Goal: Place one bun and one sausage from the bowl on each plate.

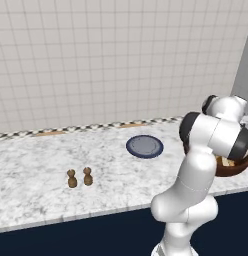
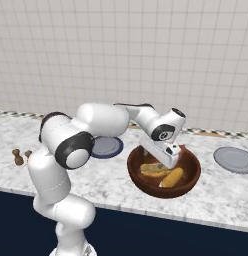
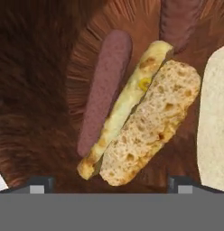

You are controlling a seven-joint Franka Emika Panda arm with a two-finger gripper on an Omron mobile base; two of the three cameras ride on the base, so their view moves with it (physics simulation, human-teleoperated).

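The reddish-brown wooden bowl (image 2: pixel 136 175) stands on the counter, and its rim peeks out behind the arm (image 1: pixel 235 169). My gripper (image 2: pixel 165 163) reaches down into it, open, over the food. In the hand view the fingertips (image 3: pixel 40 184) stand wide apart with nothing clamped, my gripper (image 3: pixel 110 185) just short of the end of a crusty split bun (image 3: pixel 152 122). A sausage (image 3: pixel 107 88) lies beside that bun, another sausage (image 3: pixel 179 18) farther on, and a pale bun (image 3: pixel 215 113) at the right edge. The navy-rimmed plate (image 1: pixel 144 146) sits left of the bowl and the paler plate (image 2: pixel 235 159) sits to its right.
Two small brown shakers (image 1: pixel 79 177) stand on the marble counter to the left of the plates. A tiled wall (image 1: pixel 121 60) runs along the back. The counter's front edge (image 1: pixel 96 214) drops to a dark cabinet face.
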